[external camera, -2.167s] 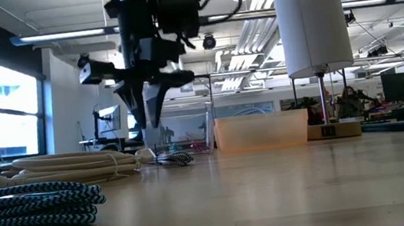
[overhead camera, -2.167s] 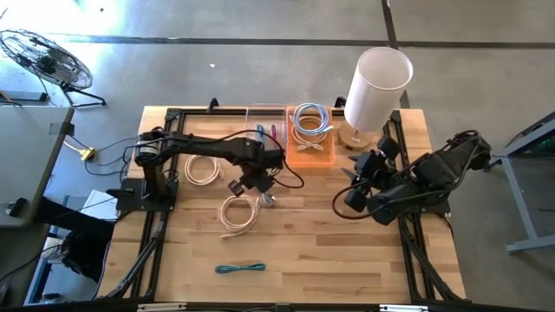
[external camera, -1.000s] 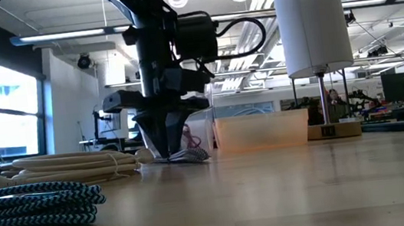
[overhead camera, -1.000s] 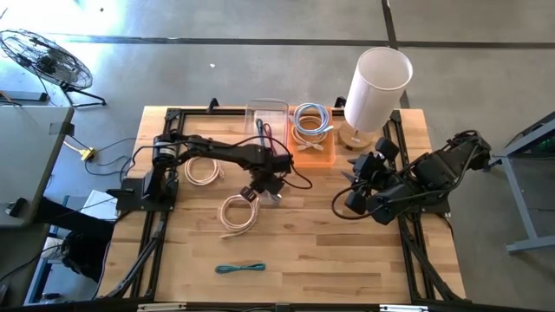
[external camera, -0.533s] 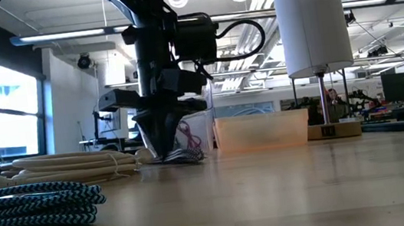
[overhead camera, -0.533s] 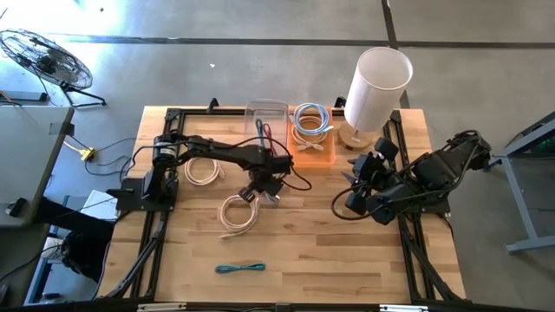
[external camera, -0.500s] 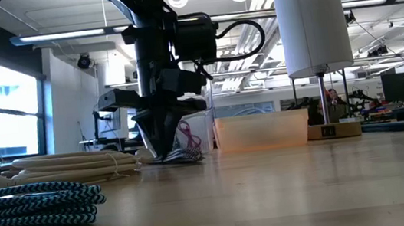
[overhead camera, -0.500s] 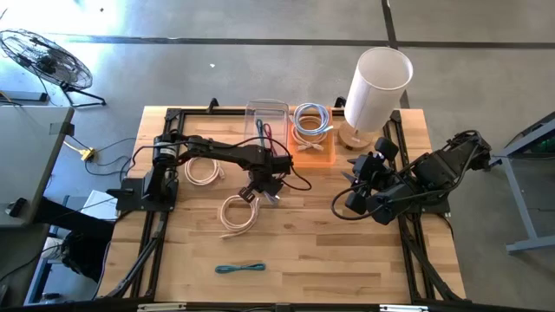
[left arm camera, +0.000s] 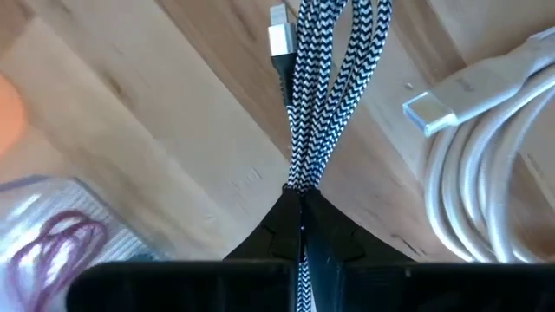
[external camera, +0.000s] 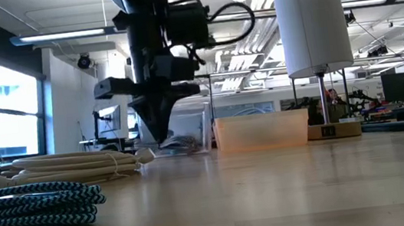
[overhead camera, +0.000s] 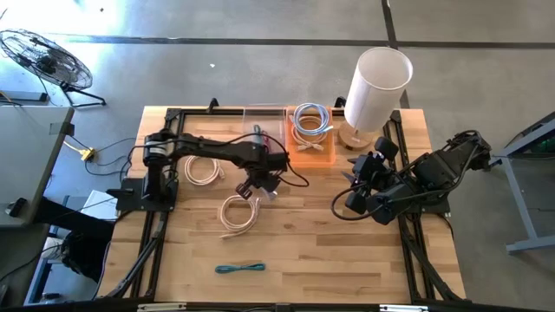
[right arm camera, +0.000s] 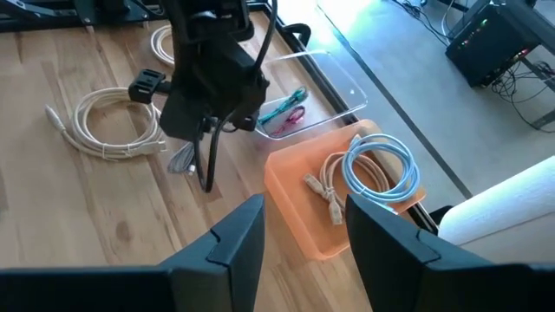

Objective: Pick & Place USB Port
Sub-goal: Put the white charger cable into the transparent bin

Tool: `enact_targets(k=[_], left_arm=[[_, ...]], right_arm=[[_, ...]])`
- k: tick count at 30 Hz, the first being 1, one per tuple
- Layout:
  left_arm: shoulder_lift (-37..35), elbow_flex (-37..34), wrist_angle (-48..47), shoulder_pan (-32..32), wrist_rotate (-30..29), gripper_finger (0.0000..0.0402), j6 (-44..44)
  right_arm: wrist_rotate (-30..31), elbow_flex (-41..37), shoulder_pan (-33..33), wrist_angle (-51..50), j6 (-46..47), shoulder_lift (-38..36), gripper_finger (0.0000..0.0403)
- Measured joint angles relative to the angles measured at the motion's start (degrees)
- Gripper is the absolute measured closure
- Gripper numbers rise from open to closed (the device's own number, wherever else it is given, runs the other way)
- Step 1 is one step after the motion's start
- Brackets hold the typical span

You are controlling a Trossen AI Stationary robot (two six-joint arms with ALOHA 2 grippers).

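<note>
My left gripper (left arm camera: 301,227) is clamped on the black-and-white braided USB cable (left arm camera: 319,95), hanging just above the wooden table (overhead camera: 347,251) at frame centre; my right gripper (right arm camera: 299,227) waits with fingers apart.

the table (overhead camera: 347,251) was pale wood planks, smooth with a faint sheen. the braided cable (left arm camera: 325,95) looked like woven black-and-white cloth, its plug (left arm camera: 279,36) bright metal. the white cable (left arm camera: 486,165) was smooth glossy plastic; the orange tray (right arm camera: 299,195) looked matt plastic.
</note>
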Motion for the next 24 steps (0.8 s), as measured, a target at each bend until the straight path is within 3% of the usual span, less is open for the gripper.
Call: enact_targets(k=[5,11,17,24], left_arm=[[-1.1,0.5,-0.3,0.0,-0.5,0.0401,-0.5],[-1.1,5.5,-6.7,-1.2,-5.1,0.0401,-1.0],[-1.2,15.1,-14.2,-3.8,-3.6,0.0401,0.5],[-1.2,28.4,-26.7,-6.3,-8.6,0.0401,6.7]], right_arm=[[0.0,0.0,0.0,0.2,0.0,0.0,0.025],[0.0,0.0,0.0,0.7,0.0,0.0,0.025],[-0.1,0.0,0.0,0.7,0.2,0.0,0.025],[-0.5,0.0,0.0,0.7,0.1,0.0,0.025]])
